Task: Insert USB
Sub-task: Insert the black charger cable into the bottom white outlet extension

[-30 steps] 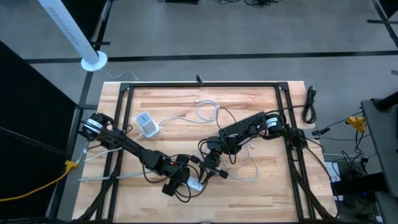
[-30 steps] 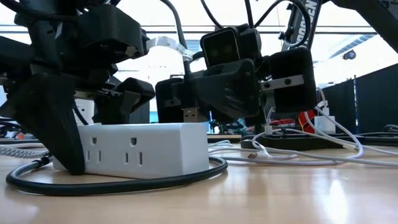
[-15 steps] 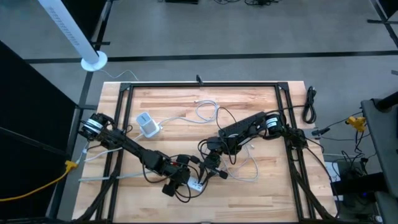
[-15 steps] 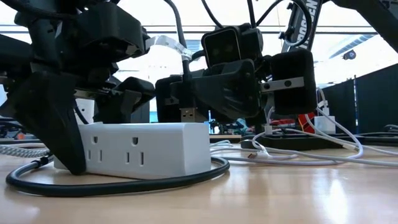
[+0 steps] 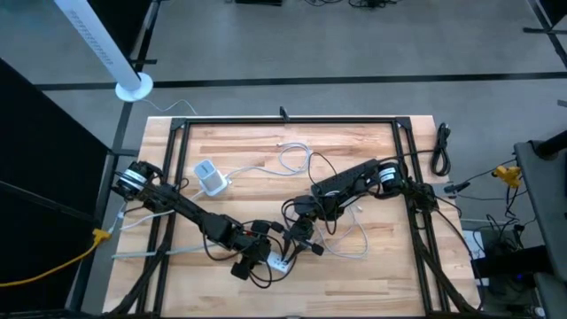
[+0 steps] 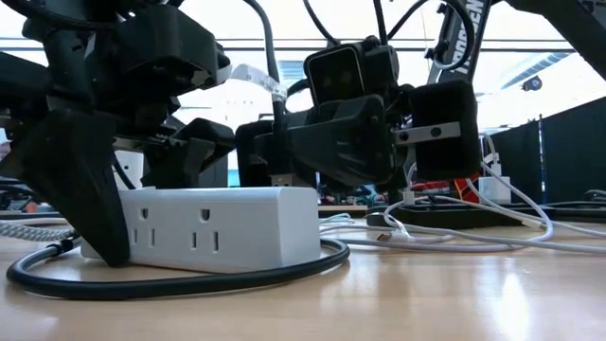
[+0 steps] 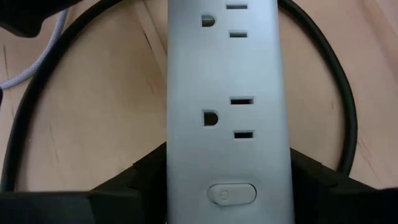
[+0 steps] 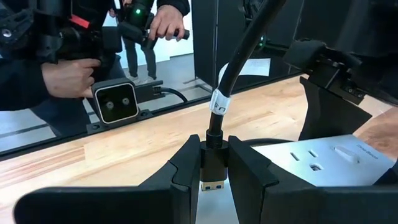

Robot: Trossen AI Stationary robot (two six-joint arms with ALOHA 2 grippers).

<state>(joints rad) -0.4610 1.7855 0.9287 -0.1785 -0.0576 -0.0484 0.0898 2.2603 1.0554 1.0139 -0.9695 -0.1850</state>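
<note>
Near the table's point(image 5: 354, 142) front edge, the left gripper point(image 7: 227, 186) reaches low and straddles the white power strip point(image 6: 204, 227), fingers against both long sides. The right gripper point(image 8: 214, 171) tilts down above the strip's end, clenched on the black, metal-tipped USB plug point(image 8: 212, 169), its cable point(image 8: 239, 53) rising behind.

One wooden table point(image 5: 239, 151). Two dark arms: left arm point(image 5: 190, 213), right arm point(image 5: 354, 180). One white power strip point(image 6: 204, 227). One USB plug point(image 8: 210, 167). One white charger block point(image 5: 210, 177). Several loose white cables point(image 5: 297, 159).
</note>
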